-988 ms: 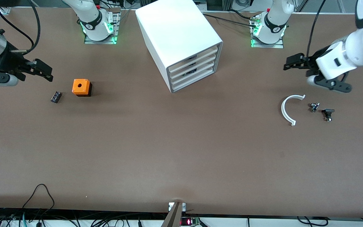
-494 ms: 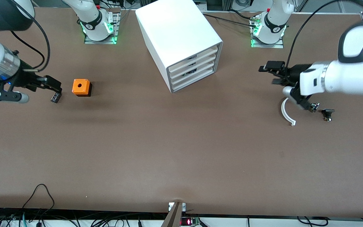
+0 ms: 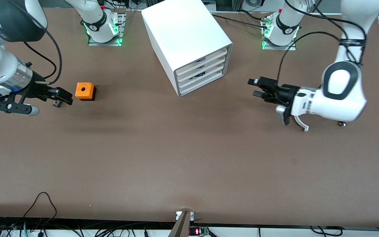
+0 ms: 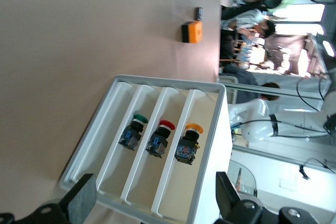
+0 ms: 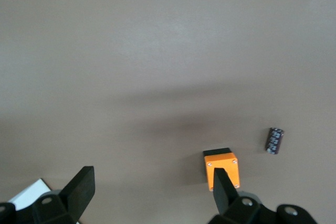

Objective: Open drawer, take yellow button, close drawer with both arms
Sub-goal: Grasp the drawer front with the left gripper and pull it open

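The white drawer cabinet (image 3: pixel 186 36) stands at the table's middle, near the arm bases, with all its drawers (image 3: pixel 201 70) pushed in. In the left wrist view the cabinet (image 4: pixel 207 182) shows green, red and orange capped buttons in separate drawers. The orange-capped button (image 4: pixel 187 142) sits in the drawer nearest the cabinet's top. My left gripper (image 3: pixel 254 87) is open and empty, pointing at the drawer fronts from the left arm's side; its own view shows it (image 4: pixel 153 203) apart from the cabinet. My right gripper (image 3: pixel 65 97) is open and empty beside the orange cube (image 3: pixel 85 91), and it also shows in its own view (image 5: pixel 152 190).
A small flat black part (image 3: pixel 57 104) lies under my right gripper and shows in the right wrist view (image 5: pixel 274 140) beside the cube (image 5: pixel 220 160). A white curved piece (image 3: pixel 303 125) and a small dark part (image 3: pixel 341 124) lie mostly hidden under the left arm.
My left gripper has swung from the left arm's end of the table toward the cabinet front. My right gripper has moved toward the orange cube, over the small black part.
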You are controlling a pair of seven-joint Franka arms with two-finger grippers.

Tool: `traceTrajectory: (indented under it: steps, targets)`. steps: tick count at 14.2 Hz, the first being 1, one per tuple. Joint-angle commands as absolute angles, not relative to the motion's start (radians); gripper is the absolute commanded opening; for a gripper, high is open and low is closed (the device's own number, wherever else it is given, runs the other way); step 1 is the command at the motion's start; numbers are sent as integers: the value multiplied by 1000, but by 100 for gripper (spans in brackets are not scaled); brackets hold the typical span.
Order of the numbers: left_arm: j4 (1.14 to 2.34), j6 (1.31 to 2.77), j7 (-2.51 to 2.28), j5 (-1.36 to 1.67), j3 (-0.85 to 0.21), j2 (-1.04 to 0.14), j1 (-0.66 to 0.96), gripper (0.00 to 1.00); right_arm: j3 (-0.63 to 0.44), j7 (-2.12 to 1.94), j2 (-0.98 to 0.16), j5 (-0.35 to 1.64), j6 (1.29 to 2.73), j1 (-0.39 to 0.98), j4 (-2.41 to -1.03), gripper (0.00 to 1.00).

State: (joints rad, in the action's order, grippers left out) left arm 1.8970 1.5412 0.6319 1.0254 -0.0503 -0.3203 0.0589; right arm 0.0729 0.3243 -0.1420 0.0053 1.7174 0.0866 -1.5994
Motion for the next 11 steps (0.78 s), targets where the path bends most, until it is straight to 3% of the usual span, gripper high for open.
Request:
traceTrajectory:
  steps: [1, 7, 11]
  targets:
    - [2035, 1604, 758, 1100, -107, -296, 77, 100, 74, 440, -155, 15, 1713, 144, -1578, 100]
    - [2212, 1712, 825, 1206, -239, -291, 78, 99, 74, 593, -262, 54, 1713, 210, -1468, 100]
    - [2241, 1712, 840, 1212, -297, -287, 75, 82, 74, 707, -334, 54, 1713, 271, -1390, 100]
